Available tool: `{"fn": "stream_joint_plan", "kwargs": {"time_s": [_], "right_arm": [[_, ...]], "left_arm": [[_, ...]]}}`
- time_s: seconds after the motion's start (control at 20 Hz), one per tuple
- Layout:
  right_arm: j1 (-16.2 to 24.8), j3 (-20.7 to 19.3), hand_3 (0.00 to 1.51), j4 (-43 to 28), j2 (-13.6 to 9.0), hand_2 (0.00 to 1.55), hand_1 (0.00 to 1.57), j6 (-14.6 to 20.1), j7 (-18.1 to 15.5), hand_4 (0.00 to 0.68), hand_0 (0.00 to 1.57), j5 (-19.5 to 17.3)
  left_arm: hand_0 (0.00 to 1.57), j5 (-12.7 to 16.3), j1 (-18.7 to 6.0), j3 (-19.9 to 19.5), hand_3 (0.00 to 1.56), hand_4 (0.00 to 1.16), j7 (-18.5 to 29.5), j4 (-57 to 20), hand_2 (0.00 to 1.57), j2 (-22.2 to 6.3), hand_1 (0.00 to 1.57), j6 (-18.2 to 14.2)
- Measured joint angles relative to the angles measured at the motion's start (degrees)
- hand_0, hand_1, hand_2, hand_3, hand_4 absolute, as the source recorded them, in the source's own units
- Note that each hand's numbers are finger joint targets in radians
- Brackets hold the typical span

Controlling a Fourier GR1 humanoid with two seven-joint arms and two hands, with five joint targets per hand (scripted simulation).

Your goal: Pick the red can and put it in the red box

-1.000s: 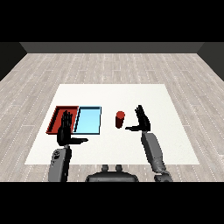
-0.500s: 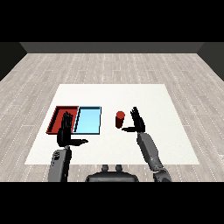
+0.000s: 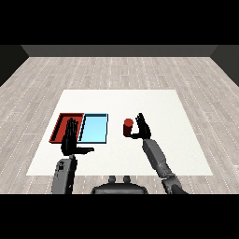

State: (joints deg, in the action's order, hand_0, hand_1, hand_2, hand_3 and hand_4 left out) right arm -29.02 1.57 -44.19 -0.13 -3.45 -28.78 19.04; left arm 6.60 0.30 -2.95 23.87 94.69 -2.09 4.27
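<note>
Nearest, the left hand [image 3: 71, 141] is raised with its fingers straight and its thumb stuck out sideways, holding nothing, in front of the red tray [image 3: 59, 126]. Further to the right, the right hand [image 3: 141, 127] is spread, its fingers upright just beside the can [image 3: 128, 127] and its thumb reaching toward the can's base, not curled round it. The can stands upright on the table [image 3: 163, 107], right of the blue tray [image 3: 94, 128], which lies touching the red one.

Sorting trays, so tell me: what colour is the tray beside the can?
Light blue tray, head view.
</note>
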Motion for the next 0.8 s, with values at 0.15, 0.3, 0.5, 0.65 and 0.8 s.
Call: {"fn": "stream_joint_plan", "kwargs": {"time_s": [0.15,0.3,0.5,0.65,0.8], "right_arm": [[-1.4,1.7,0.0,1.6,0.0,0.0,0.0,1.0,-0.5,0.0,0.0,1.3],[-3.0,2.1,0.0,4.6,0.1,0.0,0.0,0.9,-1.4,0.0,0.0,2.0],[-4.0,4.3,0.0,5.7,0.1,0.0,0.0,3.1,-1.0,0.0,0.0,4.0],[-5.4,2.7,0.0,8.6,-0.4,0.0,0.0,1.7,-1.7,0.0,0.0,3.8],[-7.7,4.9,0.0,13.5,-0.1,0.0,0.0,2.5,-4.9,0.0,0.0,6.3]], "left_arm": [[0.0,-0.1,-0.5,0.1,0.0,0.0,0.7,-0.9,0.0,0.2,0.0,0.2],[0.0,0.3,-0.1,-0.1,0.0,0.0,2.4,-1.8,0.0,0.1,0.0,1.1],[0.0,0.2,0.1,0.2,0.0,0.0,2.4,-1.2,0.0,0.2,0.0,1.1],[0.0,0.6,0.1,-0.4,0.0,0.0,2.1,-1.4,0.0,-0.1,0.0,1.2],[0.0,0.8,0.8,-0.4,0.0,0.0,2.8,-1.4,0.0,-0.2,0.0,1.7]]}}
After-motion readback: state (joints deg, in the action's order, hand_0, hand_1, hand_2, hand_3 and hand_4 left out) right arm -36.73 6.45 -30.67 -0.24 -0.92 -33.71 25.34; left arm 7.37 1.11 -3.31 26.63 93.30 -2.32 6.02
